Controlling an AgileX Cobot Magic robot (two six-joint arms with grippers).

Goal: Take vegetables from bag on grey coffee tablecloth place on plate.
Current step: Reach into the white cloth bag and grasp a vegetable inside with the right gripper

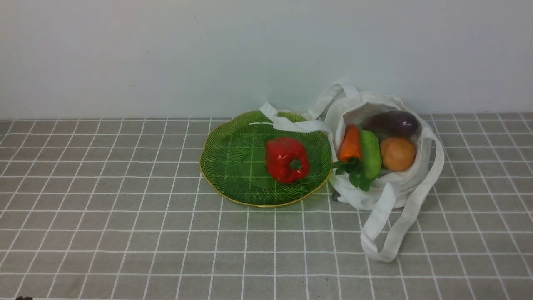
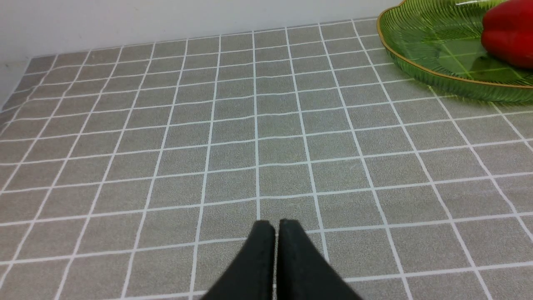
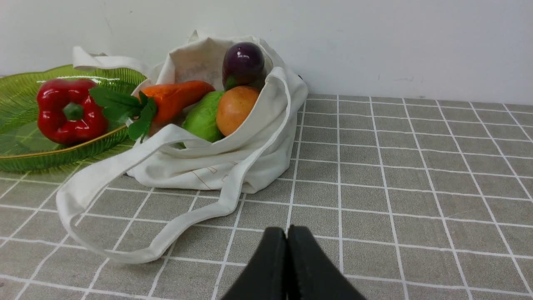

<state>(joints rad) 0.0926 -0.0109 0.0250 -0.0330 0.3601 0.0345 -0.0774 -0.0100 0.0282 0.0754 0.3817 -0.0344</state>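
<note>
The white cloth bag (image 1: 399, 187) lies open on the grey checked tablecloth (image 1: 125, 216), right of the green plate (image 1: 233, 158). In the bag lie a purple eggplant (image 1: 393, 123), an orange carrot (image 1: 350, 143) with green leaves, a green cucumber (image 1: 370, 153) and a round tan-orange vegetable (image 1: 397, 153). A red pepper (image 1: 286, 159) sits on the plate. The right wrist view shows the bag (image 3: 216, 166), eggplant (image 3: 242, 62), carrot (image 3: 177, 98) and pepper (image 3: 68, 110). My right gripper (image 3: 286, 233) is shut and empty, well short of the bag. My left gripper (image 2: 276, 227) is shut and empty over bare cloth, away from the plate (image 2: 433, 75).
A white wall stands right behind the plate and bag. One bag strap (image 1: 387, 233) loops forward onto the cloth; another strap (image 1: 287, 123) lies across the plate's far rim. Neither arm shows in the front view.
</note>
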